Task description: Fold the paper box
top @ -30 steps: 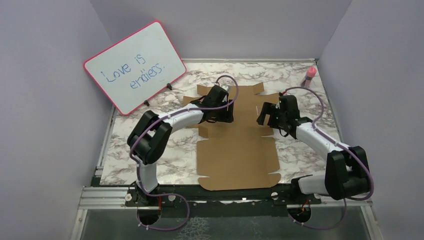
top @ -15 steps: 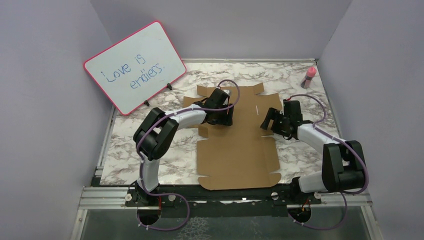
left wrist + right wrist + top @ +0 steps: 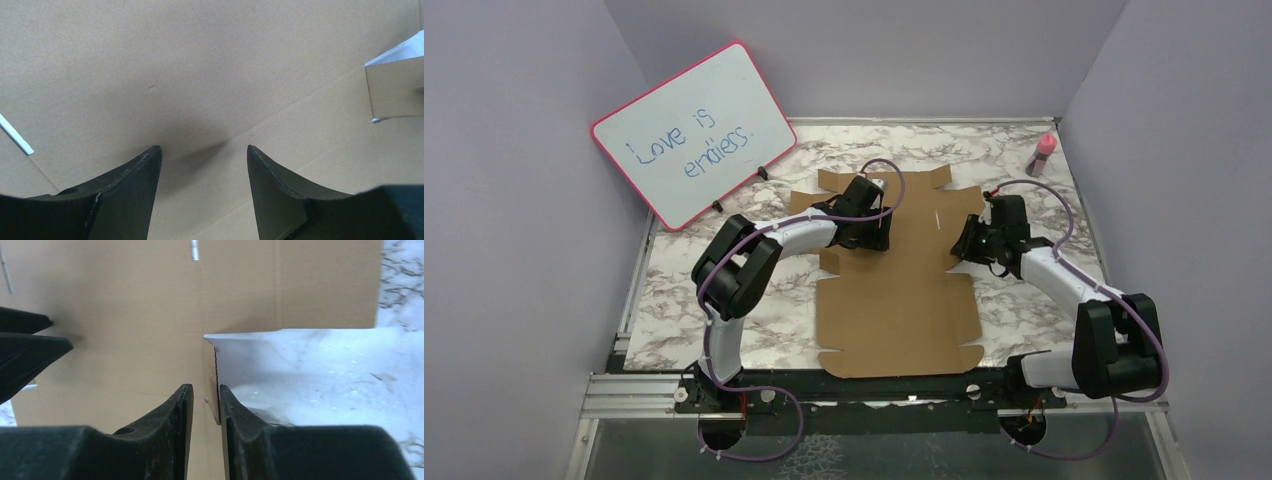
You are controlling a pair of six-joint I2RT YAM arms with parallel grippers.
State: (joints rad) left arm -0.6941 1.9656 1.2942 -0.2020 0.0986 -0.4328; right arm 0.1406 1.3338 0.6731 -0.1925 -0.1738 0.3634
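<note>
The paper box (image 3: 902,310) lies as a flat die-cut sheet on the table (image 3: 669,300), with its near panel in front of both tools. The right tool (image 3: 204,390) is narrowed onto a side flap's edge, cardboard pinched between its fingers. Opposite it, the left tool (image 3: 204,147) stands half open, tips down on the middle panel, holding nothing. Beyond them the far flaps lie flat. No wall is up yet, I reckon, so nearly all the folding is left.

Blue handwriting in marker runs across the white face of the pink-framed whiteboard (image 3: 692,133), which stands propped at the far left corner of the table (image 3: 674,290). It reads "Love is" on the upper line and "endless." below, ending in a full stop.
</note>
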